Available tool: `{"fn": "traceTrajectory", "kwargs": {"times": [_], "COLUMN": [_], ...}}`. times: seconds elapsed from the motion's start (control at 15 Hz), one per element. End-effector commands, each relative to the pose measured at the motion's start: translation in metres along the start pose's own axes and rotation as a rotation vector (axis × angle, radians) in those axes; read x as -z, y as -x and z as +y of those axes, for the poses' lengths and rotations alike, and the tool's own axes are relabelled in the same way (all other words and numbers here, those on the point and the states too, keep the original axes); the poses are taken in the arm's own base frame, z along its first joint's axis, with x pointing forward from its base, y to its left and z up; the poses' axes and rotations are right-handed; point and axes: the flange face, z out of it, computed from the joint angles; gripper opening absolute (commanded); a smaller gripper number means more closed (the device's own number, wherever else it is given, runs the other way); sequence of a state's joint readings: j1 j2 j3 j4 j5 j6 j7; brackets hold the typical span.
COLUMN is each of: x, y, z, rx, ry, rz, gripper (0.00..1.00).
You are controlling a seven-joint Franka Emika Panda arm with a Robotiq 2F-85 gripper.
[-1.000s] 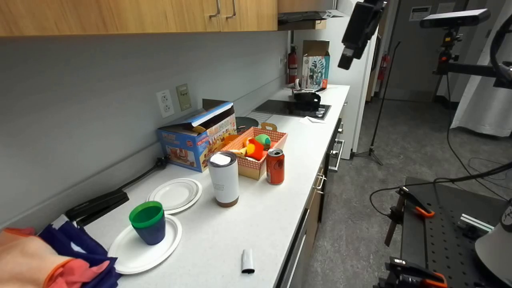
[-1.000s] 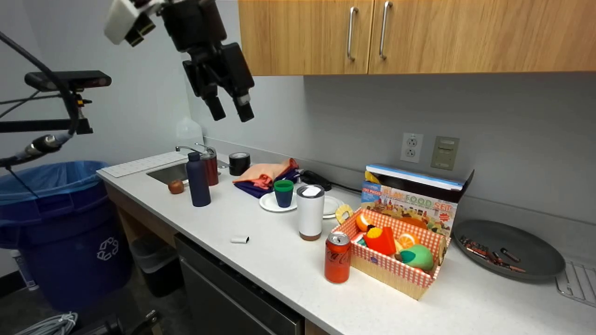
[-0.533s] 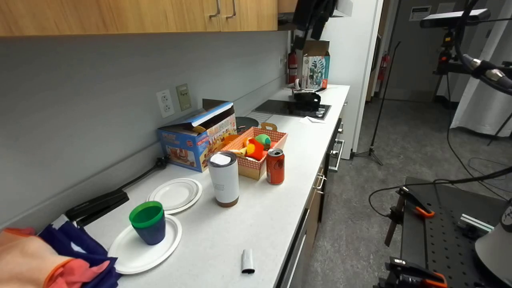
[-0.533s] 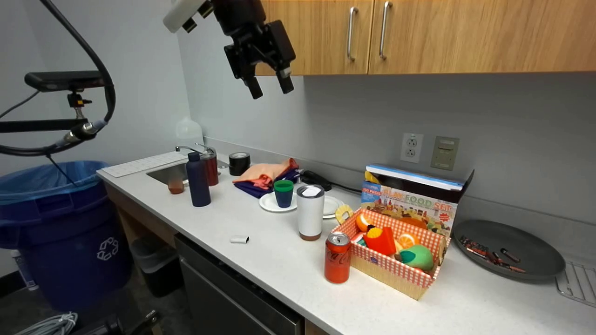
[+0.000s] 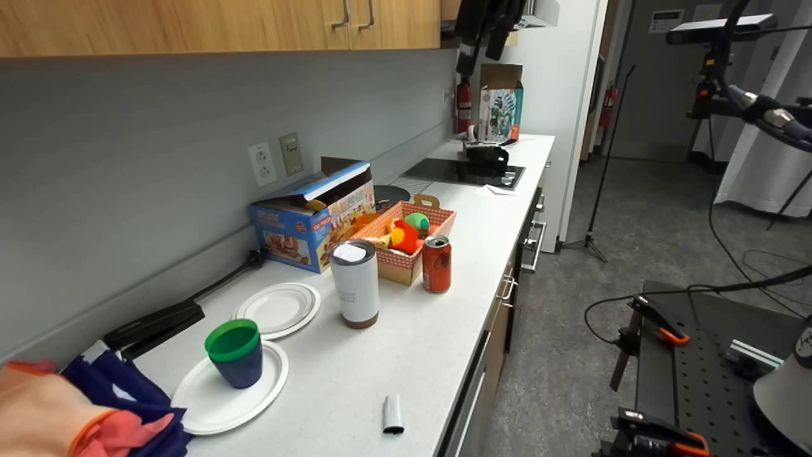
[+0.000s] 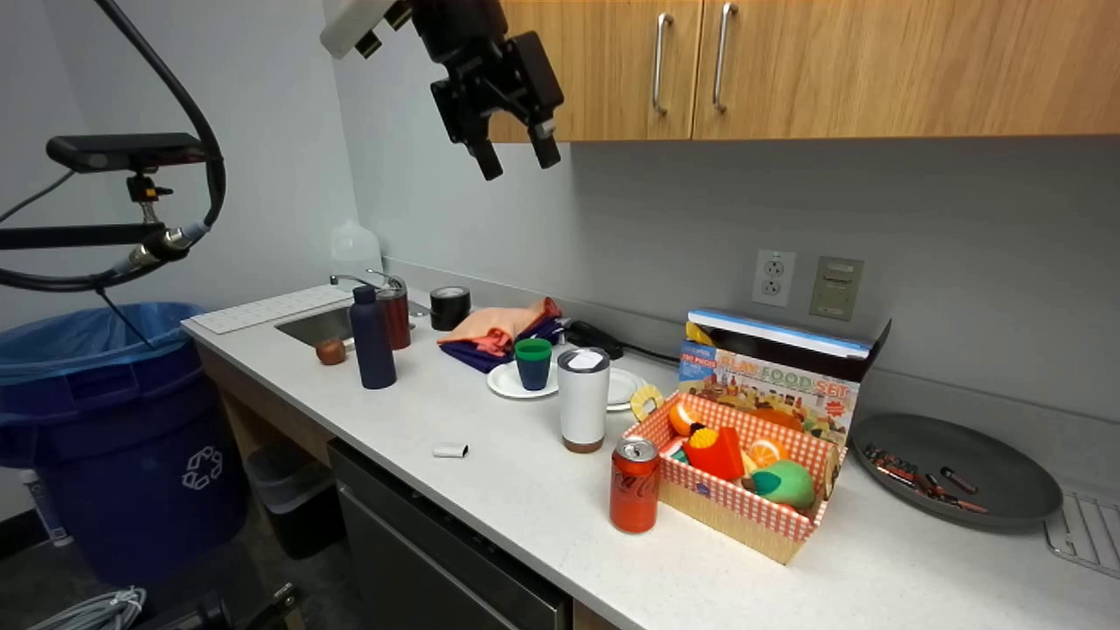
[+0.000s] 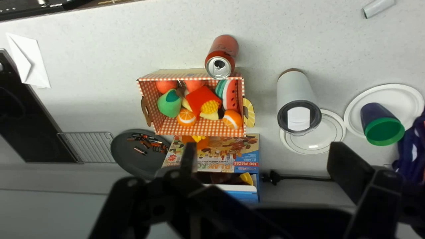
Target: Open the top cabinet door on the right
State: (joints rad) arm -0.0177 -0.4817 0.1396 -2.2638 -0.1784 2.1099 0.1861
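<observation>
The top cabinet door on the right (image 6: 910, 70) is light-brown wood-grain, with a vertical silver handle (image 6: 723, 57) near its lower left corner. It sits flush beside the left door (image 6: 604, 70) and looks closed. In an exterior view the right door (image 5: 403, 25) and its handle (image 5: 366, 14) show at the top. My gripper (image 6: 518, 162) is open and empty and points down, left of both handles and touching neither. It also shows in an exterior view (image 5: 480, 60). In the wrist view the open fingers (image 7: 262, 154) are above the counter; the cabinet is out of view there.
Below on the counter (image 6: 525, 472) stand a white tumbler (image 6: 584, 398), a red can (image 6: 634, 484), a checkered basket of toy food (image 6: 735, 507) and a play food box (image 6: 770, 376). Plates, a green-blue cup (image 6: 533, 363) and a dark pan (image 6: 954, 472) are also there.
My gripper has moved right and up toward the cabinet in an exterior view, mostly in the earlier half second, and only slightly since. It stays open. The doors have not moved.
</observation>
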Motion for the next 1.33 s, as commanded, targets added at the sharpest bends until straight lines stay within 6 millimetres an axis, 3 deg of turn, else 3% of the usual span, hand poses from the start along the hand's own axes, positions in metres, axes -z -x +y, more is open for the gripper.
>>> {"fn": "traceTrajectory", "kwargs": {"times": [0.0,0.27,1.27], "x": [0.011,0.022,0.017], "y": [-0.026,-0.053,-0.161], "z": [0.019,0.046,0.056], "rx": [-0.069,-0.134,-0.229], "ry": [0.076,0.172,0.153], "rz": [0.079,0.154,0.355], "gripper": [1.00,1.00,1.00]}}
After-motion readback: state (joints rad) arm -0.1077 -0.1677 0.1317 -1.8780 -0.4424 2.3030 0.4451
